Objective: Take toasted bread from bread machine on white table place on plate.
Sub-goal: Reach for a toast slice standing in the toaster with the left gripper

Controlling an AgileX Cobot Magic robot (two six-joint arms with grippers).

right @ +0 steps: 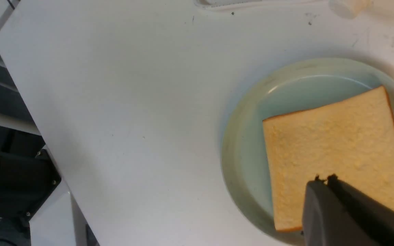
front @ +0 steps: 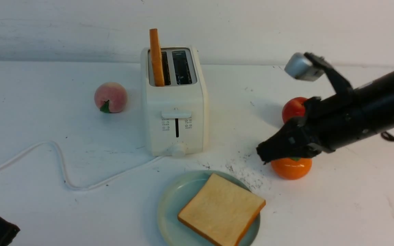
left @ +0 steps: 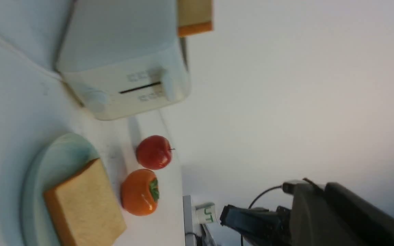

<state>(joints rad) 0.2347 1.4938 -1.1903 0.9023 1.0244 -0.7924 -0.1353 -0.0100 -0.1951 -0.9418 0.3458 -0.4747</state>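
While one slice of toast (front: 156, 54) stands upright in the left slot of the toaster (front: 174, 109), its upper part sticking out above the top, the other slice (front: 221, 210) lies flat on the plate (front: 171, 205). The plate sits on the table (front: 46, 212) just in front of the toaster. The flat slice is turned cornerwise, and one corner reaches the plate's right rim. The right gripper (front: 262, 154) has its fingers pressed together with nothing between them. It hangs just right of the plate, above an orange persimmon (front: 291, 169), with a red apple (front: 293, 107) behind it. From the right wrist camera, the closed fingertips show over the middle of the flat slice. The left gripper (left: 225, 216) is likewise closed and empty, well apart from the toaster and plate. A peach (front: 110, 97) rests left of the toaster, and the white cord (front: 60, 164) curls across the table on that side.
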